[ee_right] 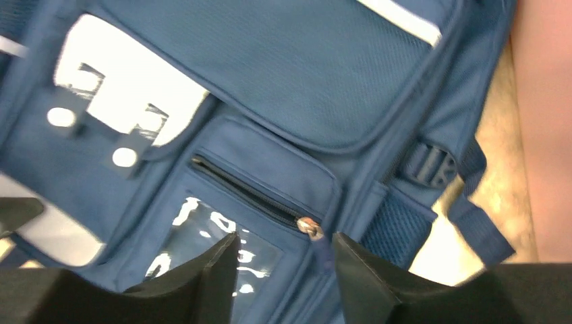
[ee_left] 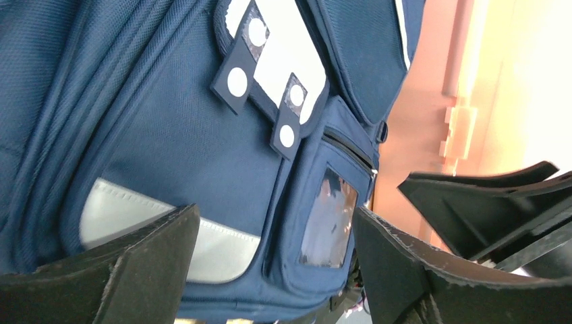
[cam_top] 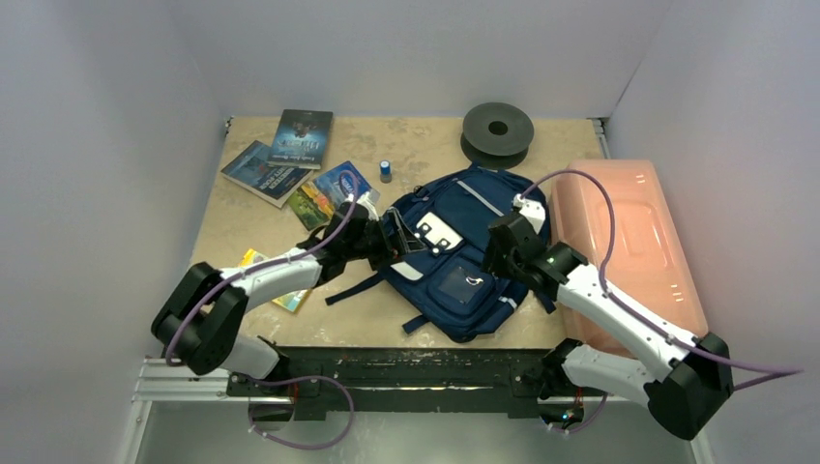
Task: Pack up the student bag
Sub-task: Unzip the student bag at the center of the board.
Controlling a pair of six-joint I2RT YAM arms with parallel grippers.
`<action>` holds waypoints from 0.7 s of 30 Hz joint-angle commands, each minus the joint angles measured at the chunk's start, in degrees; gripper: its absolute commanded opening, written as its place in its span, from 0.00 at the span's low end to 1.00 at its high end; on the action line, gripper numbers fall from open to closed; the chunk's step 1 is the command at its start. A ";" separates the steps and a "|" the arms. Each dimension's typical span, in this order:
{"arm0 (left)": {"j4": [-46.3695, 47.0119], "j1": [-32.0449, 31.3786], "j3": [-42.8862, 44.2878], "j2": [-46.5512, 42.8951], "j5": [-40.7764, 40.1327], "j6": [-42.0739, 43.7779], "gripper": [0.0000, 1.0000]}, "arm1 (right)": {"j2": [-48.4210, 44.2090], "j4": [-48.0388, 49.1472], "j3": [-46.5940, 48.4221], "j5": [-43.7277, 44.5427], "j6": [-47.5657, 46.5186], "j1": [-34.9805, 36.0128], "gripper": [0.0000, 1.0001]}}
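Note:
The student bag [cam_top: 462, 253], a navy backpack with white patches, lies flat in the middle of the table. My left gripper [cam_top: 389, 247] is at its left side, open; in the left wrist view [ee_left: 276, 266] the bag's grey trim and clear front pocket [ee_left: 329, 217] show beyond the spread fingers, with nothing held. My right gripper [cam_top: 497, 257] hovers over the bag's right side. Its jaws [ee_right: 283, 266] stand apart over the front pocket. The metal zipper pull [ee_right: 310, 229] and its blue tab hang between them, just off the right finger [ee_right: 367, 273].
A pink translucent plastic box [cam_top: 633, 237] lies right of the bag, close to my right arm. Books [cam_top: 280, 155] are spread at the back left, and another lies under my left arm. A small bottle [cam_top: 385, 170] and a dark spool [cam_top: 497, 130] stand behind the bag.

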 commanded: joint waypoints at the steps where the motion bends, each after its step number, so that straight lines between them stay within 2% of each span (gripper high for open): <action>1: -9.80 1.76 3.07 -10.31 1.75 8.56 0.86 | -7.14 12.03 2.12 -4.72 -13.73 -0.28 0.66; 2: -12.73 2.25 3.28 -12.69 0.97 9.95 0.87 | -8.42 15.62 1.21 -6.74 -15.88 -0.26 0.73; 4: -20.18 3.72 3.34 -18.12 -1.46 13.22 0.89 | -9.16 22.40 -0.62 -11.84 -19.17 -0.25 0.81; 8: -37.64 6.45 3.75 -28.08 -14.22 18.64 0.92 | -3.45 29.29 0.98 -25.48 -21.27 -0.12 0.83; 11: -48.71 7.23 4.44 -31.41 -26.81 21.07 0.94 | 0.64 35.56 0.41 -32.29 -21.27 1.82 0.83; 12: -51.87 7.51 5.05 -31.20 -30.68 20.94 0.96 | 2.05 36.67 0.59 -32.91 -21.27 3.08 0.83; 14: -55.99 8.71 6.47 -28.76 -33.55 21.42 0.98 | 4.83 37.47 1.68 -32.79 -21.27 6.42 0.83; 19: -56.10 12.59 11.83 -15.40 -30.50 24.17 0.95 | 8.89 37.07 3.15 -32.89 -21.27 9.89 0.83; 21: -56.74 13.08 15.90 -8.90 -32.04 25.46 0.94 | 8.15 36.85 2.56 -33.04 -21.27 9.90 0.83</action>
